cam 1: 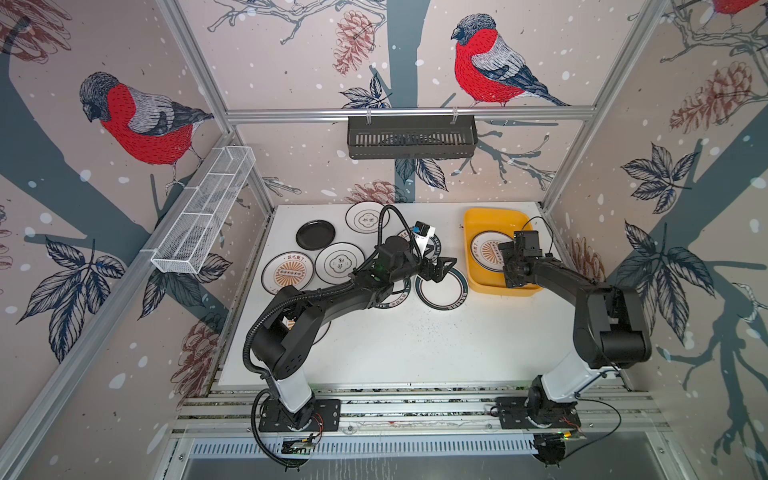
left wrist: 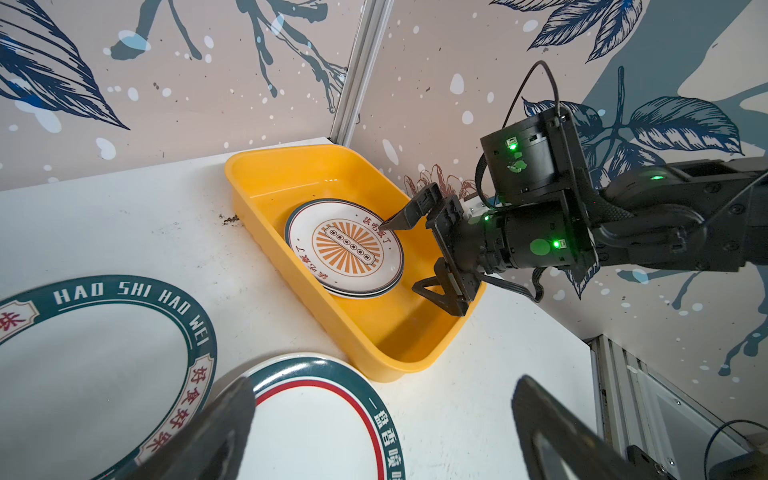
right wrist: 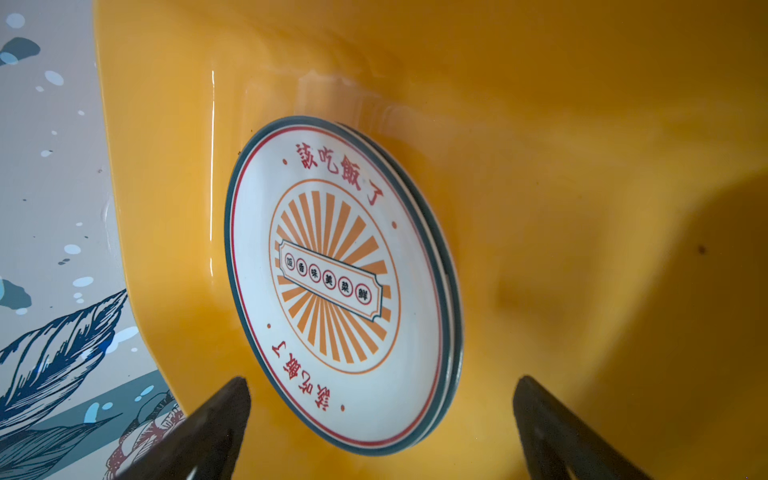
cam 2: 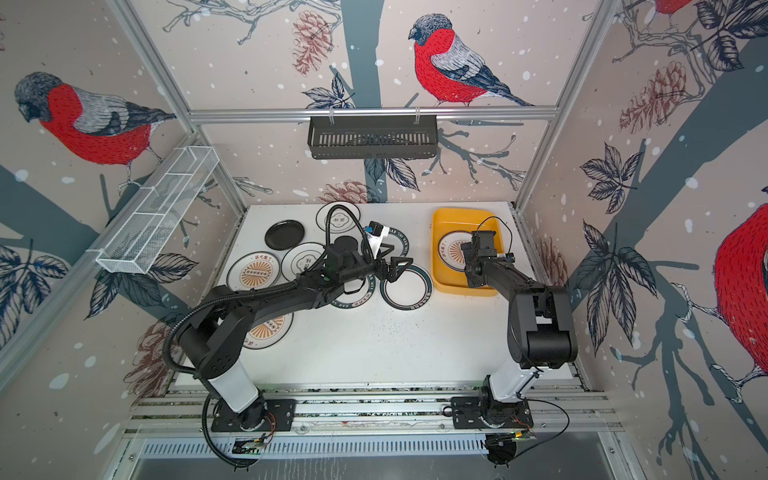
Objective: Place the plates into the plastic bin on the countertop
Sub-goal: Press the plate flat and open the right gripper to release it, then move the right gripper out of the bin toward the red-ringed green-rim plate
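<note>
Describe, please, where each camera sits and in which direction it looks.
Top views: high above the robot's bases, looking down on the countertop, loose plates, yellow bin; left arm and right arm show full length.
Left wrist: faces across the countertop toward the bin; its left gripper at frame edge, right gripper open above the sunburst plate.
Right wrist: low over the bin, looking in; only right gripper fingers show.
Shared: both wrist views show that plate in the bin.

A sunburst plate lies inside the yellow bin.
</note>
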Robot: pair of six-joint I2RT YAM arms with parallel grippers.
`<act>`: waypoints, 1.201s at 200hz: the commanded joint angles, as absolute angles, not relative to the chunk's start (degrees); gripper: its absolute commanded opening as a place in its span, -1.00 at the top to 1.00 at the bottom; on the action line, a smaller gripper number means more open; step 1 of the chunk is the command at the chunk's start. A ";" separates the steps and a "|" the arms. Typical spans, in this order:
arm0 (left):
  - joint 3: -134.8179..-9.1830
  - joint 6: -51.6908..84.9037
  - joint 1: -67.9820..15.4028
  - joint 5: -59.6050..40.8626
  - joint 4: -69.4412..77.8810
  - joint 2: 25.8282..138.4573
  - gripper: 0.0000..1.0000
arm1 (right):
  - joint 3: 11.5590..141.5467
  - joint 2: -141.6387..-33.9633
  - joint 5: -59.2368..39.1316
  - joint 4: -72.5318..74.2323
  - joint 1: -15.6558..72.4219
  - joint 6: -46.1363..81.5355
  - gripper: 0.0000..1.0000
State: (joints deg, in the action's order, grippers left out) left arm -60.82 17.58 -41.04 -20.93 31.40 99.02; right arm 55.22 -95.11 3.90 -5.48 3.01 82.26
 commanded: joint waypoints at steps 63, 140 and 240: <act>-58.31 16.86 -40.95 -19.54 30.07 93.31 -0.93 | 55.80 -82.97 10.25 -4.14 11.28 66.13 -1.00; -51.49 22.44 -40.77 -19.84 24.02 82.94 -0.93 | 49.17 -67.80 11.78 -9.52 24.72 67.63 -1.00; -44.67 24.98 -40.60 -21.32 11.41 69.30 -0.93 | 26.39 -56.31 21.02 -3.98 49.29 89.08 -0.91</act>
